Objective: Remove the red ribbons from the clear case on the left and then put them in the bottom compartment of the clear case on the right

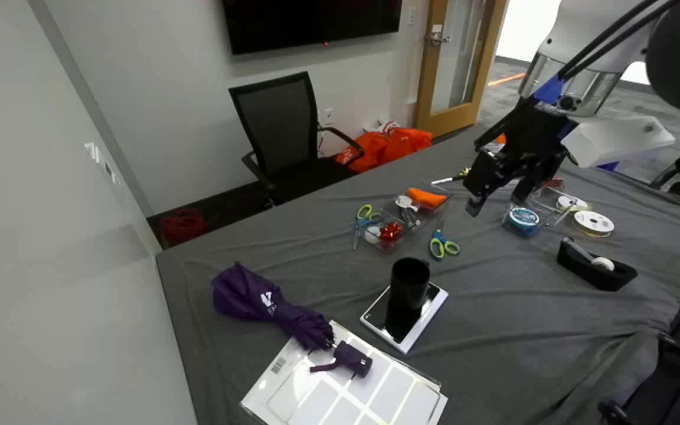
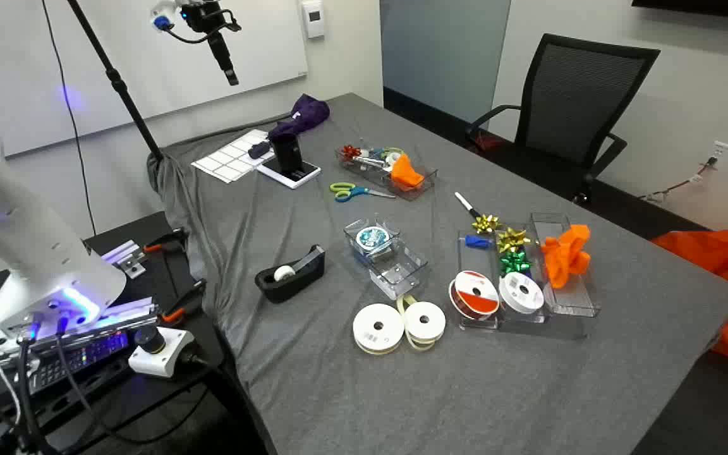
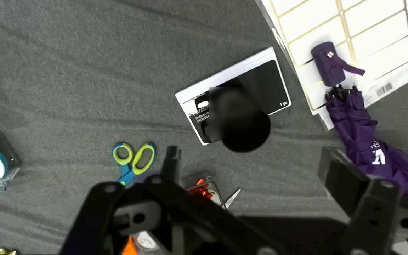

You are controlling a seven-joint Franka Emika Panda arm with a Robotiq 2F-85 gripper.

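A shiny red ribbon bow (image 1: 391, 231) lies in an end compartment of a clear case (image 1: 398, 244), which also holds an orange cloth. The bow (image 2: 351, 151) and case (image 2: 427, 185) show in both exterior views; in the wrist view the bow (image 3: 200, 189) is partly hidden by a finger. A smaller clear case (image 2: 400, 270) holds a teal tape roll. A larger clear case (image 2: 576, 308) holds bows, an orange cloth and a red ribbon spool (image 2: 476, 294). I cannot tell which is the right-hand case. My gripper (image 3: 251, 166) is open and empty, high above the table (image 1: 497, 198).
A black cup (image 1: 409, 282) stands on a white-edged box (image 1: 405, 339). Scissors (image 2: 354, 191) lie beside the bow's case. A purple umbrella (image 1: 263, 304), label sheets (image 1: 340, 401), a tape dispenser (image 2: 291, 275) and white spools (image 2: 378, 327) are on the table.
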